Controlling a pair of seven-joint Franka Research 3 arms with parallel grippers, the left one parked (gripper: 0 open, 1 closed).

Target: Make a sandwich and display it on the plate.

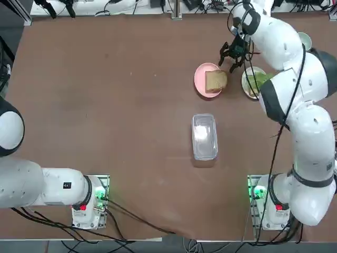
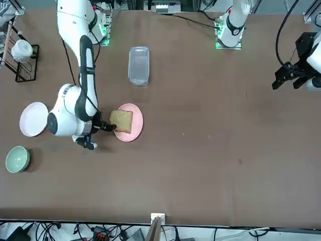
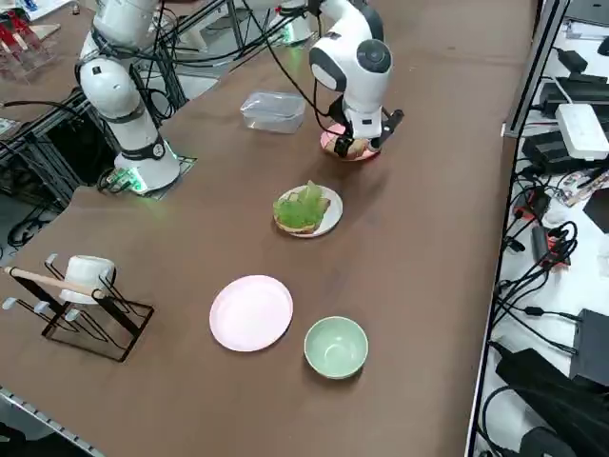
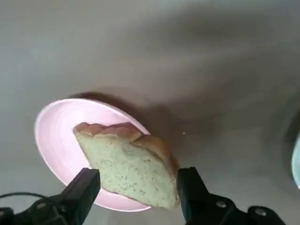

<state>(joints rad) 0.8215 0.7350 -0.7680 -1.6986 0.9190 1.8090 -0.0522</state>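
One tan bread slice (image 4: 129,164) lies on a strong pink plate (image 4: 56,136), overhanging its rim. My right gripper (image 4: 137,187) hangs low over it, open, one finger (image 4: 82,190) on each side of the slice. From overhead, the gripper (image 1: 229,59) is at the far right edge of the pink plate (image 1: 200,79) and its bread slice (image 1: 216,80). Beside it, the white plate (image 3: 328,224) holds another bread slice topped with green leaves (image 3: 303,207). My arm partly covers that plate (image 1: 247,84) in the top view.
A clear lidded container (image 1: 204,136) lies mid-table, nearer the bases. Further to my right are a pale pink plate (image 3: 251,312), a green bowl (image 3: 336,347) and a wire rack holding a white mug (image 3: 86,295).
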